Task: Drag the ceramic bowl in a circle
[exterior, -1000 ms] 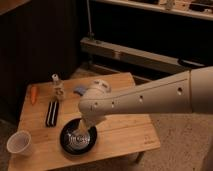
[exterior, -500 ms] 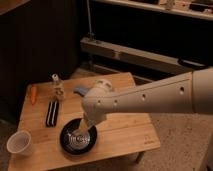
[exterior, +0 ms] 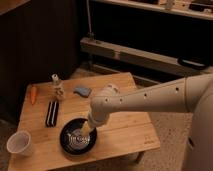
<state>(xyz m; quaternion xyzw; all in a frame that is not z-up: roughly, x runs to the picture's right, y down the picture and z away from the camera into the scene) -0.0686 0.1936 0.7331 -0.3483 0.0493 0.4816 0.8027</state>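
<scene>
The ceramic bowl [exterior: 77, 139], round, shallow and glossy black with pale reflections inside, sits on the wooden table [exterior: 125, 125] near its front edge, left of centre. My white arm reaches in from the right and bends down over it. The gripper [exterior: 86, 132] points down towards the bowl's right half, with its tip still well above the rim. A small translucent white cup [exterior: 19, 144] stands at the table's front left corner, apart from the bowl.
On the table's left part lie an orange carrot-like object [exterior: 33, 94], a flat black object [exterior: 51, 113], a small pale bottle [exterior: 58, 88] and a blue-grey sponge [exterior: 82, 91]. Dark shelving and a metal rail [exterior: 135, 55] stand behind the table.
The gripper has moved lower and turned slightly; the table's objects have not moved.
</scene>
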